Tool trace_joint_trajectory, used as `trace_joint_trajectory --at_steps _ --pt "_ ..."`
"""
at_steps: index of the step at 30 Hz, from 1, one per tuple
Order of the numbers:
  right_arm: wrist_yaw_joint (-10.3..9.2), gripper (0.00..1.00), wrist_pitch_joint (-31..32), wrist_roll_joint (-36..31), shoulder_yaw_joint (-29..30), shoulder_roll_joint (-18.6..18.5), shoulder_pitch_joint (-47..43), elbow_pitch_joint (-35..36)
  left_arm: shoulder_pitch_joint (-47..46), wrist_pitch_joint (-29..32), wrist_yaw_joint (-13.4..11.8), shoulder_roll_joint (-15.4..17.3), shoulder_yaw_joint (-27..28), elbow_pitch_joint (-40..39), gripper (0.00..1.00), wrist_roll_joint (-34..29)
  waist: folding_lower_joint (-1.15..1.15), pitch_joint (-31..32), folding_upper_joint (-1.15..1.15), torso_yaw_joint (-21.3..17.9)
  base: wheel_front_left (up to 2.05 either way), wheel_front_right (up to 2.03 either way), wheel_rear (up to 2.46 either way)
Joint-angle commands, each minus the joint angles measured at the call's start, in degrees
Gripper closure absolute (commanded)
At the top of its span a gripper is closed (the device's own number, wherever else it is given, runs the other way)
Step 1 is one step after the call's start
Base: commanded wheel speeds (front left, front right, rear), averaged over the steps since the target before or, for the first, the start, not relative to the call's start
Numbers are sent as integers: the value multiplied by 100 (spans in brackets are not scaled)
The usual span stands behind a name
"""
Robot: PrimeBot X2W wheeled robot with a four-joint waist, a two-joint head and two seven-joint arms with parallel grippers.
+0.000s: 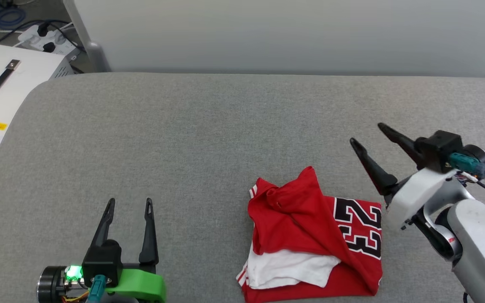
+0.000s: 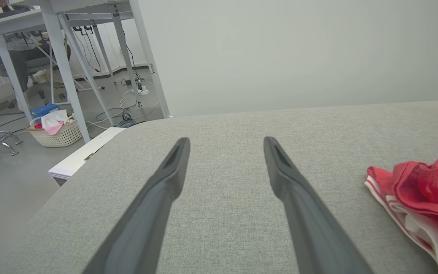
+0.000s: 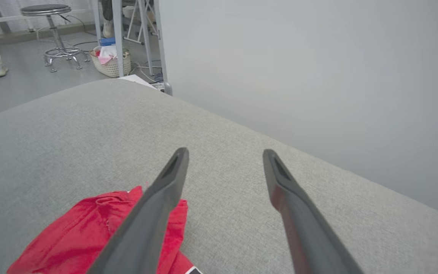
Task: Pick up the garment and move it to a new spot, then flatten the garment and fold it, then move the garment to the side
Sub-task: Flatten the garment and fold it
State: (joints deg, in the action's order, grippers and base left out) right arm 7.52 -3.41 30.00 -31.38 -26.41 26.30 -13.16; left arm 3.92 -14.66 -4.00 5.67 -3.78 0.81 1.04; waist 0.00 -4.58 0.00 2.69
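The garment [image 1: 310, 235], red with a white sleeve and a black number print, lies loosely folded and rumpled near the front edge of the grey table [image 1: 183, 134]. In the left wrist view the garment [image 2: 424, 190] sits at the right edge; in the right wrist view the garment [image 3: 89, 236] is at the lower left, partly behind one finger. My right gripper [image 1: 366, 135] hangs open above the table, up and to the right of the shirt, nothing between its fingers. My left gripper [image 1: 129, 203] rests open at the lower left, well apart from the shirt.
A white case with a black handle [image 1: 2, 88] and a power strip [image 1: 44, 38] sit off the table's far left corner. A pale wall [image 1: 293, 33] runs behind the table. A wicker basket [image 2: 55, 133], desk legs [image 2: 67, 68] and a stool [image 3: 57, 34] stand on the floor beyond.
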Motion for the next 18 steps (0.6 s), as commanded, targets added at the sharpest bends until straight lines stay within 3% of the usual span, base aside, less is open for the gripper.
trace_joint_trajectory --at_steps 1,6,7,18 --pt "-3 0 -187 -239 230 97 -206 47 86 -34 -32 29 17 -32 0 -19 0 163 0 -176 0 0 0" --pt "-3 0 -769 -1119 1301 526 -868 255 138 -34 -53 36 41 -53 0 -26 0 254 0 -299 0 0 0" --pt "-3 0 -976 -1470 1886 869 -1325 475 160 -34 -69 36 37 -62 0 -42 0 298 0 -350 0 0 0" --pt "-3 0 -1152 -2000 2739 1794 -2617 1096 379 -34 -70 110 10 -147 0 -68 0 428 0 -411 0 0 0"
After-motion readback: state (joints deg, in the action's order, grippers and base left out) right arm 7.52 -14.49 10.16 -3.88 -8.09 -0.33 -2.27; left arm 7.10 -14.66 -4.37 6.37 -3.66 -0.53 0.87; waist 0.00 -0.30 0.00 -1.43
